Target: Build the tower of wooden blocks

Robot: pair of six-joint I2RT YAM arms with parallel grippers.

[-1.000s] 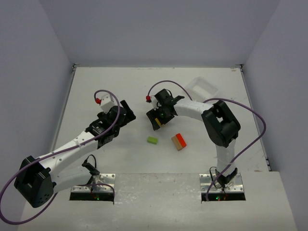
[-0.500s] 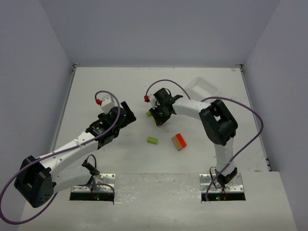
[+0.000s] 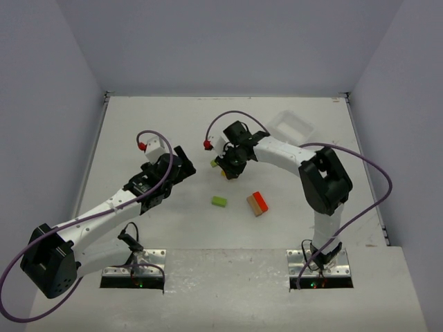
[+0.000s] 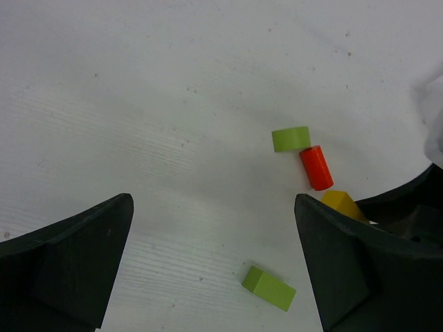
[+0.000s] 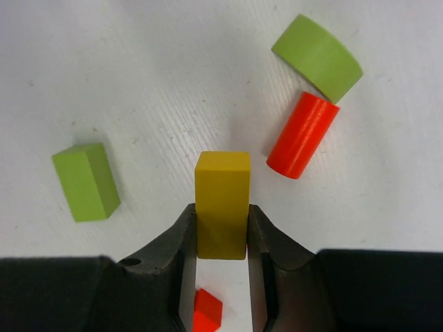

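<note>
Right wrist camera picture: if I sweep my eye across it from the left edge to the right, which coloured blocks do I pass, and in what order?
green brick → yellow block, gripped in the pincer → red cylinder

Left hand (image 4: 213,207) spread wide over the white worktop (image 4: 138,83): green half-round wooden block (image 4: 291,138), red wooden cylinder (image 4: 316,167) and yellow wooden block (image 4: 340,203) close together; green rectangular wooden block (image 4: 268,288) apart.
</note>
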